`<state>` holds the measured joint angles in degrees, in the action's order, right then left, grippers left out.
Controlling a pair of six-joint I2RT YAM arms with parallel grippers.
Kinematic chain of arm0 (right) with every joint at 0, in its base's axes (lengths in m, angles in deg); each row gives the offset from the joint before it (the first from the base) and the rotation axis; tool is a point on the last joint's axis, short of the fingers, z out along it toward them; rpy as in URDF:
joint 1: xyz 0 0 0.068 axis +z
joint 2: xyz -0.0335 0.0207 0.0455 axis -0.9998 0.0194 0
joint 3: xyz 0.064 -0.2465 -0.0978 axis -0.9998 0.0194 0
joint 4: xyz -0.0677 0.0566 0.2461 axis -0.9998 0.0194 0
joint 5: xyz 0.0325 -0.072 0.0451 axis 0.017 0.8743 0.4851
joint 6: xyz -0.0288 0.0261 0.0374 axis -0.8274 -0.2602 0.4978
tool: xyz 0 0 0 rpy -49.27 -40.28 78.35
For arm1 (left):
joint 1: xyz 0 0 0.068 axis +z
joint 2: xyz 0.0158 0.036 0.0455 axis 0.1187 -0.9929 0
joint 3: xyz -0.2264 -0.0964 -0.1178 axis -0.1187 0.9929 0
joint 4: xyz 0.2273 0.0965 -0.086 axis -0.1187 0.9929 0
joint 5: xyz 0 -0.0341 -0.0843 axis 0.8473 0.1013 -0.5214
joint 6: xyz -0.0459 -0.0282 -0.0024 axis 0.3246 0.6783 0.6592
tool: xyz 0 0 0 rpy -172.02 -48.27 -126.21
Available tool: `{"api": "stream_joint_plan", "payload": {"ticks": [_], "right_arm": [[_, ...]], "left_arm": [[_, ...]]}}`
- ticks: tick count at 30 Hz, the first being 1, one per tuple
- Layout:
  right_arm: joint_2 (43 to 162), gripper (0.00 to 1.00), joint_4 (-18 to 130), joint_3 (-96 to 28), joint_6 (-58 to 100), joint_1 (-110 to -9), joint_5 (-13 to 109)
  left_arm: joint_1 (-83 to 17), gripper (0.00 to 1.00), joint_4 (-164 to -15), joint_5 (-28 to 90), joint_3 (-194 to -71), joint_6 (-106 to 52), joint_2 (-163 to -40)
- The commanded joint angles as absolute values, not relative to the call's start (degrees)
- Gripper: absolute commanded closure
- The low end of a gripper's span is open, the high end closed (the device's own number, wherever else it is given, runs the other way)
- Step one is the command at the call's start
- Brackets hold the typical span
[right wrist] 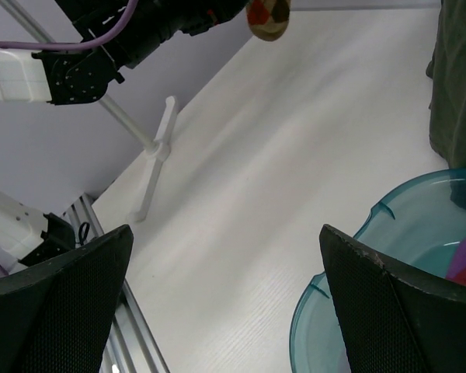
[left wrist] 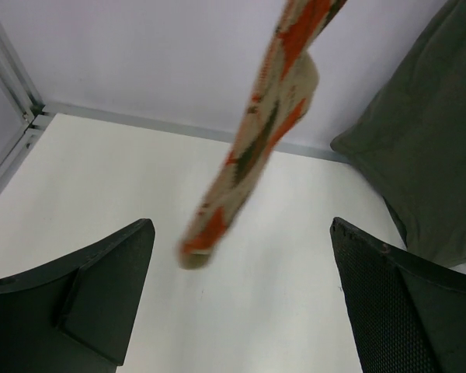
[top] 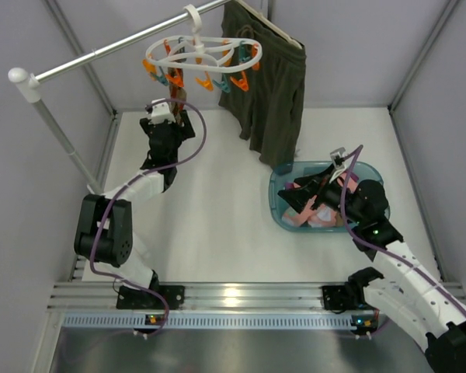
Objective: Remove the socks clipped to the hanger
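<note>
White table (top: 217,217) enclosed by pale grey walls (top: 349,54), with a metal rail (top: 101,53) running across the upper left of the overhead view. Hanger (top: 194,47): white ring type, hooked over the rail, carrying orange and teal pegs (top: 205,81) around its rim. Olive shorts (top: 273,85) hang just to its right on a separate slim hanger, their hem reaching down near the basin. Patterned sock (left wrist: 256,148): beige with orange and dark diamonds, hanging down from the left side of the hanger; its upper end leaves the left wrist view, so the peg holding it cannot be made out. Left gripper (left wrist: 241,225): raised beneath the hanger, jaws spread fully apart, nothing held. The sock's toe hangs between the two fingers (left wrist: 109,287) and slightly beyond them, with no contact on either side. Teal basin (top: 283,183): translucent, resting on the right half of the table, well apart from the hanger. Loose socks (top: 314,214) lie inside it, pink, white and magenta pieces piled together; the count cannot be told. Right gripper (right wrist: 225,233): positioned over the basin's near left rim, jaws at full spread, empty. Its wrist view looks across the bare table toward the left arm, with the toe of the patterned sock visible at the top edge.
</note>
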<state>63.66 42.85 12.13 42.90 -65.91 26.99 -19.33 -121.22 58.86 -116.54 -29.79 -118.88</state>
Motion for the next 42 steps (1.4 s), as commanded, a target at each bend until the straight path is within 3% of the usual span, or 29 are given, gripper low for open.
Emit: {"api": "stream_joint_plan", "payload": {"ticks": [1,7,18,21,25,31,32,33,34,35,42], "right_arm": [[64.9,0.01,37.4,12.0,43.5,-66.4,24.7],[64.5,0.0,36.8,12.6,43.2,-66.2,24.4],[65.0,0.0,36.9,12.2,42.7,-65.9,24.4],[65.6,0.01,36.5,12.4,42.8,-65.8,24.2],[66.2,0.0,36.3,12.3,42.8,-65.7,24.3],[66.4,0.01,36.5,12.6,42.2,-65.3,25.1],[66.7,0.01,36.5,12.6,42.2,-65.2,25.2],[67.0,0.01,36.5,12.5,42.2,-65.2,25.2],[67.4,0.0,36.2,12.6,42.2,-65.2,25.2],[67.8,0.01,36.0,12.6,42.2,-65.2,25.2],[66.9,0.01,36.3,12.5,42.2,-64.6,25.3]], "left_arm": [[-20.3,0.02,-125.8,60.7,-115.6,-31.7,-114.0],[-20.2,0.02,-125.9,59.7,-117.3,-37.0,-113.2],[-19.1,0.05,-130.3,40.4,-129.8,-34.8,-128.0],[-19.1,0.17,-133.2,41.5,-130.5,-34.1,-129.8],[-19.0,0.53,-133.6,48.1,-136.2,-34.6,-135.7],[-18.9,0.54,-134.2,50.9,-145.8,-37.5,-144.8],[-18.9,0.76,-134.2,51.6,-146.2,-37.7,-144.8],[-18.9,0.9,-134.2,52.0,-145.9,-37.6,-144.7],[-18.9,0.96,-134.1,53.0,-145.6,-37.4,-143.8],[-18.9,1.0,-134.1,56.6,-143.9,-36.0,-143.1],[-19.1,1.0,-134.0,80.8,-128.5,-26.3,-129.3]]}}
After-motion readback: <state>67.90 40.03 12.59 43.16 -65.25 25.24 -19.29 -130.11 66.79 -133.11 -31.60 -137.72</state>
